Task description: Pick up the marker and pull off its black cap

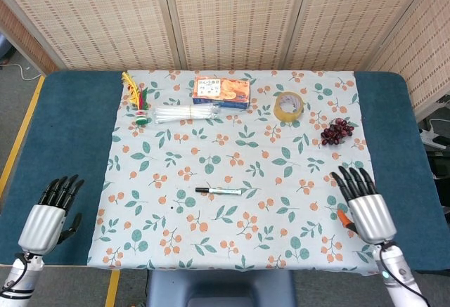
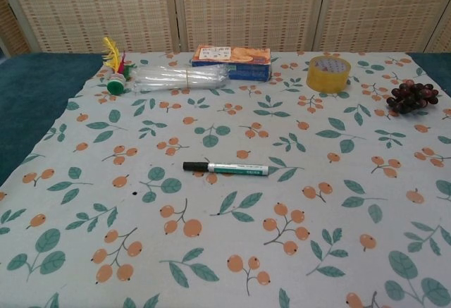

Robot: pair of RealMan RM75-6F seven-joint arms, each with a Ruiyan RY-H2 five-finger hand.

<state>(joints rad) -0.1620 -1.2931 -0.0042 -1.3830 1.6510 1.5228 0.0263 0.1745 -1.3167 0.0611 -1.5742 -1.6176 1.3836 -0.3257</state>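
Lower left of the head view: left hand (image 1: 48, 216), fingers apart, holding nothing, parked over bare blue table (image 1: 63, 131) well clear of the cloth (image 1: 176, 152) — probably waiting to take one end once the marker is lifted.

Upper left of the cloth: shuttlecock (image 1: 138, 99), then a clear bundle of straws (image 1: 188, 114), then a snack box (image 1: 222, 90), all lined along the far edge, out of the working zone.

Centre: marker (image 1: 219, 191) flat on the cloth, untouched, cap (image 1: 201, 190) pointing toward the left of the frame; white barrel toward the right — handy for a right-hand grasp on the barrel, left on the cap.

Upper right: tape roll (image 1: 288, 106) and grapes (image 1: 337, 131).

Lower right: right hand (image 1: 364, 202), fingers spread and empty, over the cloth's edge, well apart from the marker — likely the reaching one.
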